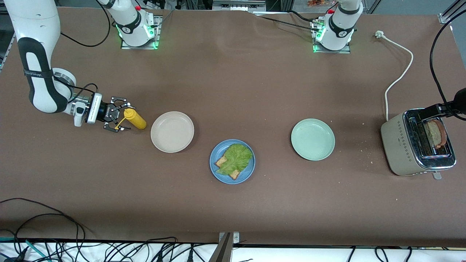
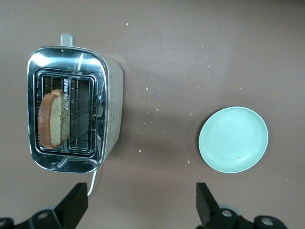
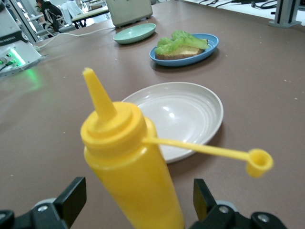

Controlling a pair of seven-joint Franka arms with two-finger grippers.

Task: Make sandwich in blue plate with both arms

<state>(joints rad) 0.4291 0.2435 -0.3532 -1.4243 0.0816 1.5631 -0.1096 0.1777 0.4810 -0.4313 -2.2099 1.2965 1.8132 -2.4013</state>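
Note:
The blue plate [image 1: 248, 171] [image 3: 210, 48] sits near the middle of the table. It holds a brown bread slice [image 1: 221, 161] [image 3: 187, 52] with a green lettuce leaf [image 1: 236, 157] [image 3: 178, 40] on top. Another bread slice [image 1: 437, 133] [image 2: 51, 119] stands in one slot of the toaster [image 1: 400, 145] [image 2: 112, 109]. My left gripper [image 1: 431, 112] [image 2: 140, 191] hangs open over the toaster, holding nothing. My right gripper [image 1: 126, 118] [image 3: 138, 188] is open, a finger on each side of a yellow squeeze bottle [image 1: 137, 120] [image 3: 128, 162], with gaps to both.
A beige plate [image 1: 172, 131] [image 3: 186, 109] lies bare beside the bottle. A pale green plate [image 1: 312, 139] [image 2: 233, 139] [image 3: 134, 33] lies bare between the blue plate and the toaster. The toaster's white cord [image 1: 400, 72] runs toward the left arm's base. Crumbs dot the table near the toaster.

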